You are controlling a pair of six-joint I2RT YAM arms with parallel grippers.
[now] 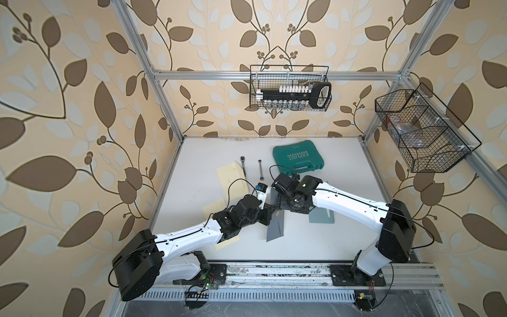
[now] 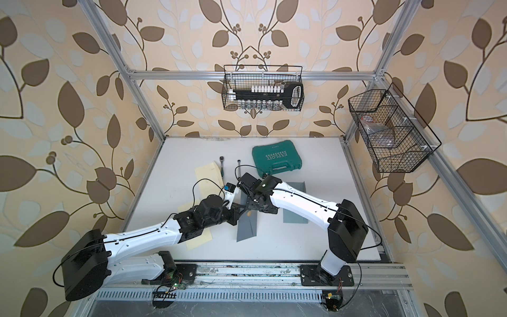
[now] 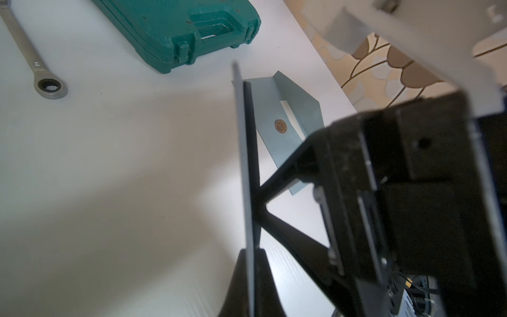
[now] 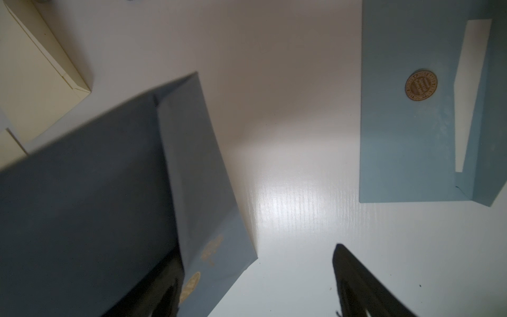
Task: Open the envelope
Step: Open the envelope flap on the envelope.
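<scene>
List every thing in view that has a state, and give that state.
Left gripper: shut on the grey envelope.
Right gripper: open, one finger beside the flap.
Grey envelope: gripped, flap swung open.
Blue envelope: flat on the table, flap raised, white sheet showing inside.
Green case: closed.
Wrenches: lying flat.
Cream envelopes: lying flat.

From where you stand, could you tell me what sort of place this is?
Probably a robot test cell: silver aluminium-profile frame, two white robot arms on a metal rail, beige leaf-patterned wallpaper.
</scene>
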